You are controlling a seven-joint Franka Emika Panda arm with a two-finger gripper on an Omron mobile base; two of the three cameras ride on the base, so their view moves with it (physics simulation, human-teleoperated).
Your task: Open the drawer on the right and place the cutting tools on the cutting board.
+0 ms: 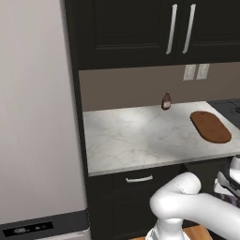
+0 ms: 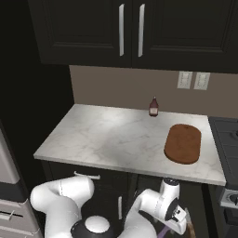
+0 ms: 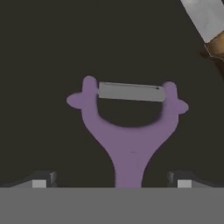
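A purple Y-shaped peeler point(image 3: 131, 140) with a silver blade lies on the dark floor of the drawer point(image 3: 43, 43), seen from straight above in the hand view. Its stem runs down between my fingertips point(image 3: 41, 181). My gripper point(image 3: 111, 181) is open around that stem, both jaws well apart from it. A knife point(image 3: 205, 22) with a silver blade and brown handle lies at the top right corner. The hand point(image 2: 179, 214) hangs below the counter's front edge on the right, with a bit of purple point(image 2: 162, 231) under it. The reddish-brown cutting board point(image 2: 183, 143) point(image 1: 211, 126) lies on the counter's right side.
A small dark red bottle point(image 2: 153, 106) point(image 1: 166, 100) stands at the back of the marble counter point(image 2: 107, 139). A shut drawer with a short silver handle point(image 1: 139, 178) sits under the counter's left part. A tall fridge point(image 1: 33, 117) is at the left, a stove edge point(image 2: 228, 139) at the right.
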